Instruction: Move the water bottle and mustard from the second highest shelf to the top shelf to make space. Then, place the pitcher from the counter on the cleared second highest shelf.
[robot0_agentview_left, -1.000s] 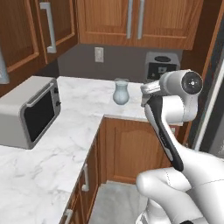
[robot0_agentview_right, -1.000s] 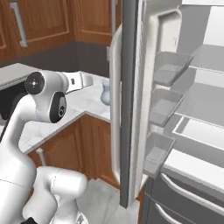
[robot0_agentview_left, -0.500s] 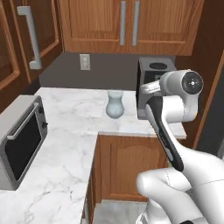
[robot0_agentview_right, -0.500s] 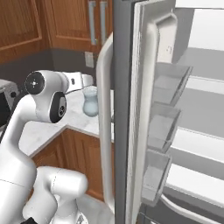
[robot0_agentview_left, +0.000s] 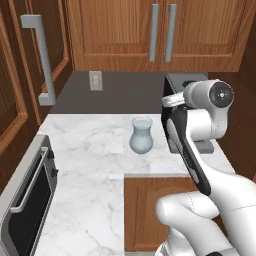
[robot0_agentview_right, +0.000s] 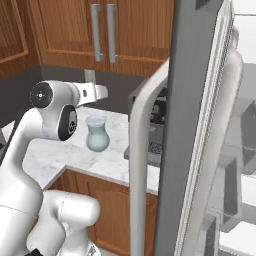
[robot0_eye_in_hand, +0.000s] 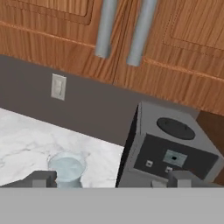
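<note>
Hand (robot0_eye_in_hand: 112, 178) spread wide, nothing between its tips; both dark fingertips (robot0_eye_in_hand: 43, 178) rise at the bottom of the hand view, one at each side; hand held high, level with the arm's top joint, aimed at the back wall and upper cabinets (robot0_agentview_left: 160, 35); pitcher (robot0_eye_in_hand: 66, 168) sits at the lower left of the hand view, just above the left fingertip, so it lies forward of and below the hand, offset toward that tip; not touched; judged: the coming move needs a descent and a shift toward the pitcher before any closing. Pitcher (robot0_agentview_left: 141, 135) stands upright on the tabletop (robot0_agentview_left: 90, 150), long axis vertical, flared rim up, bulbous body widest low down; in the right base view the pitcher (robot0_agentview_right: 97, 133) is just beyond the arm's upper link; contents: looks empty, though the glass is translucent and I cannot be sure. Grey coffee machine (robot0_eye_in_hand: 168, 153) stands just beside the pitcher on the side toward the fridge, near but apart; risk judged: a wide hand coming down could clip it. Wall outlet (robot0_eye_in_hand: 58, 86) behind on the dark backsplash; microwave (robot0_agentview_left: 25, 200) well apart along the other run of tabletop. Fridge door (robot0_agentview_right: 200, 125) open at the right of the right base view; its door bins are blurred, contents not legible; judged step: approach to the pitcher.
</note>
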